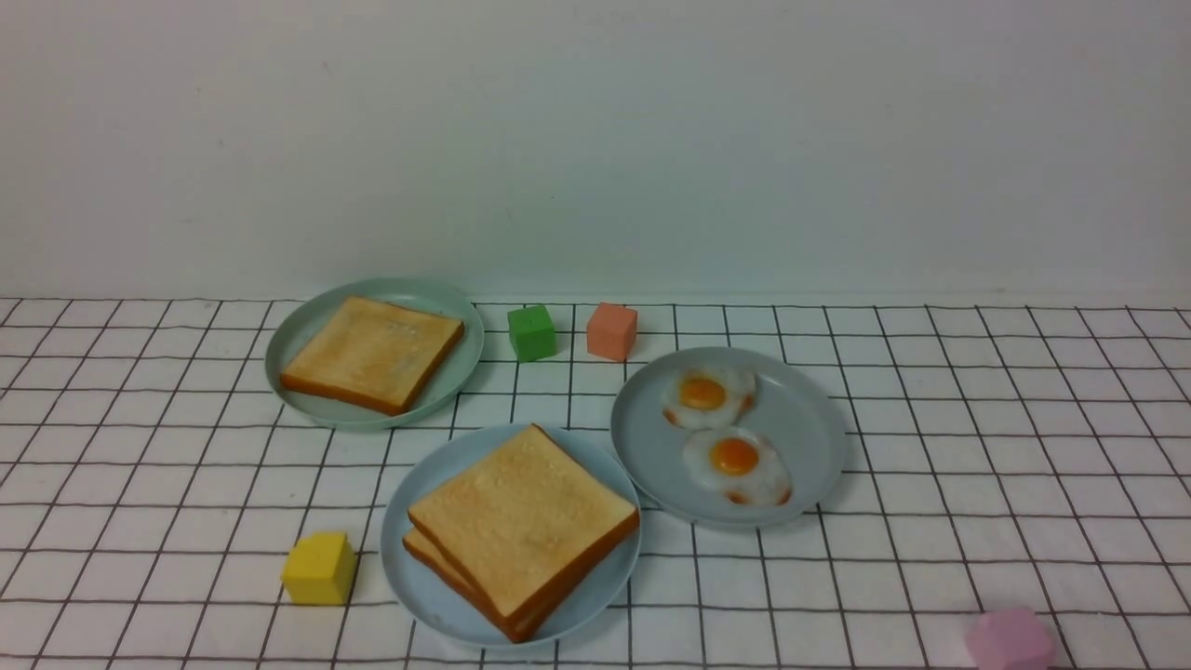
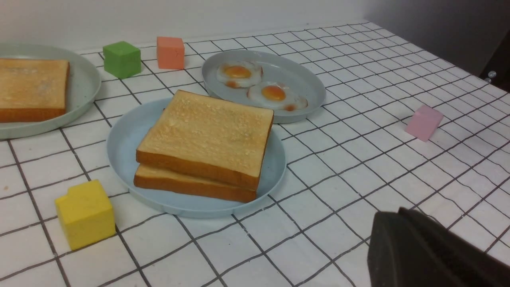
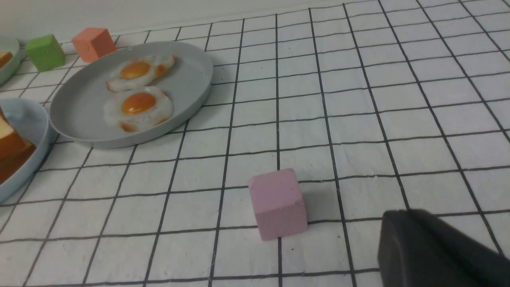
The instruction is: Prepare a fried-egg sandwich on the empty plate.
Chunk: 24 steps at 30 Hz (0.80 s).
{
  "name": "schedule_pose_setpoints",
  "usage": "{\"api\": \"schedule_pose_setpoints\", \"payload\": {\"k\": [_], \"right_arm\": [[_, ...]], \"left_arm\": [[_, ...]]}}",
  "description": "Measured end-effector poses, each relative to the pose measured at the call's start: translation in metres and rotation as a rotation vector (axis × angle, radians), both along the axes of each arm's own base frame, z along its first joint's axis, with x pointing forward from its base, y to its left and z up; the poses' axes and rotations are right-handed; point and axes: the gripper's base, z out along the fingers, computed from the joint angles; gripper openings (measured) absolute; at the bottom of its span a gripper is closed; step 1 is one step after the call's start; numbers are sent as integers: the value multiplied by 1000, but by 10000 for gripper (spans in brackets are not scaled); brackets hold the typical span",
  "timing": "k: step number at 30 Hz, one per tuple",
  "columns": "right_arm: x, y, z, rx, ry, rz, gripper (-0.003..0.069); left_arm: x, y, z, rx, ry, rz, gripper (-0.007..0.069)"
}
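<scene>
Both pincers (image 2: 398,223) (image 3: 402,227) hover closed, low over tablecloth (image 1: 930,419).

Soft, even light fills all three views, casting faint shadows beside the pink cube (image 3: 279,203). The front view looks slightly hazy; no glare.

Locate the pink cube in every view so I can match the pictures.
Front view: pink cube at the bottom edge, far right, partly cut off.
Left wrist view: right side, alone on the grid cloth.
Right wrist view: lower centre.
Shared landmark: the grey-blue plate holding two fried eggs.
</scene>
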Motion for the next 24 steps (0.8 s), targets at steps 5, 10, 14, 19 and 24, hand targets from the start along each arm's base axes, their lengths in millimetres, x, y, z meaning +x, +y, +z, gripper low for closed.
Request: {"api": "schedule_pose_setpoints", "payload": {"k": [5, 10, 14, 19, 24], "right_arm": [[0, 0, 0, 1, -2, 0, -6], [0, 0, 0, 1, -2, 0, -4], [0, 0, 0, 2, -3, 0, -3], [0, 0, 0, 3, -3, 0, -3], [0, 0, 0, 3, -3, 0, -2]], "left_arm": [[0, 0, 0, 0, 0, 0, -3], [0, 0, 0, 0, 0, 0, 1], [0, 0, 0, 0, 0, 0, 5], [0, 0, 0, 0, 0, 0, 8], [0, 0, 0, 0, 0, 0, 13]]}}
